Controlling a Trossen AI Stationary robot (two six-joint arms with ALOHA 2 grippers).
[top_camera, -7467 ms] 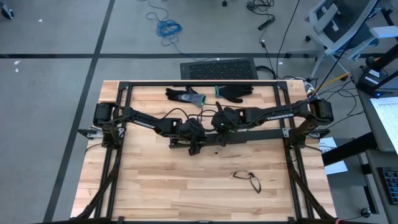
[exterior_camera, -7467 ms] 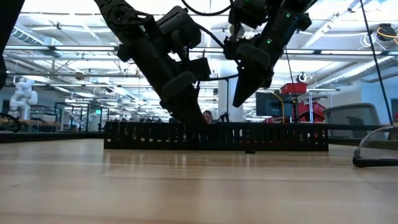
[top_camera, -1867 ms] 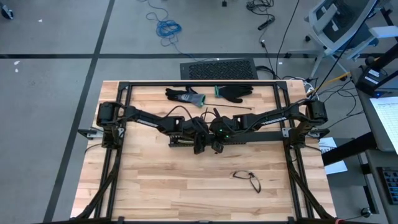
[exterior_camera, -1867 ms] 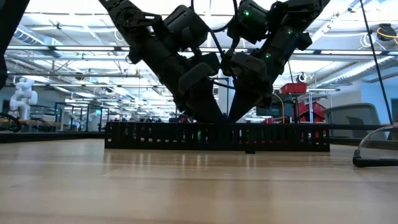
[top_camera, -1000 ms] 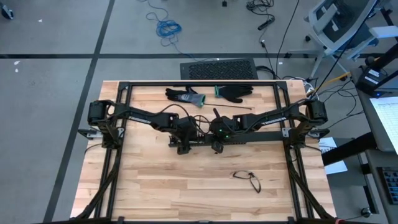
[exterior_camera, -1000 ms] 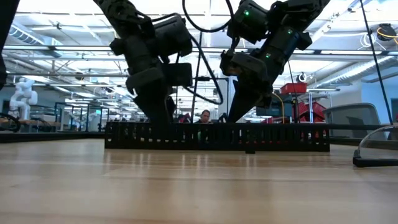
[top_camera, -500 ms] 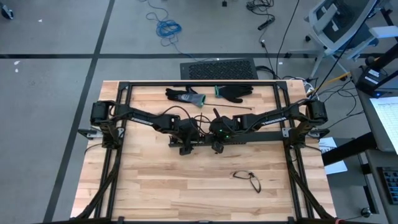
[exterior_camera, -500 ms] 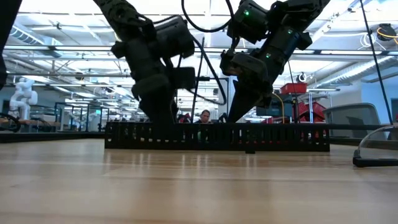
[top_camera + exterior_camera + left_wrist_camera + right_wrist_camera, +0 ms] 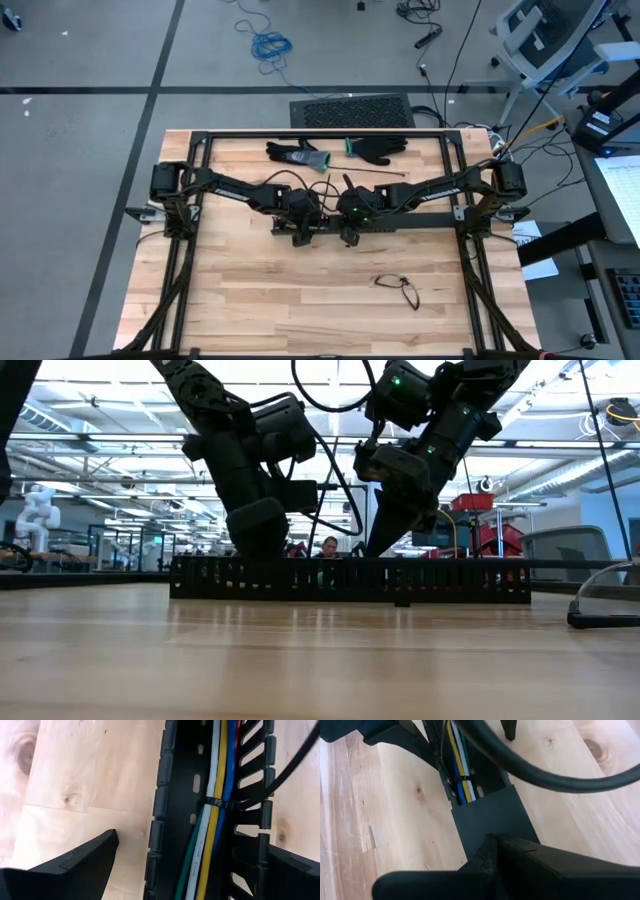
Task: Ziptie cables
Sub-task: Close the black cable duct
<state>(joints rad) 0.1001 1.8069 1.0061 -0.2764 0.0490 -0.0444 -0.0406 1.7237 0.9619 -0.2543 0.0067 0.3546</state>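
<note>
Shifted slightly along the duct [image 9: 170, 815], the left gripper [image 9: 190, 865] straddles it, released; cables [image 9: 212, 820] lie between its fingers, one ziptie [image 9: 216, 803] already cinched. Right gripper [image 9: 349, 236] stays clenched, empty, on the duct. Further ties possibly remain.

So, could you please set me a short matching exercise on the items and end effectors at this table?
Column one:
1. left end effector
2. right end effector
3. cables
4. gloves

Column two:
A. shut, over the duct
B. lying on the table's far edge
C. open, straddling the duct
D. inside the duct, tied with a black ziptie

Pairs: 1-C, 2-A, 3-D, 4-B
</note>
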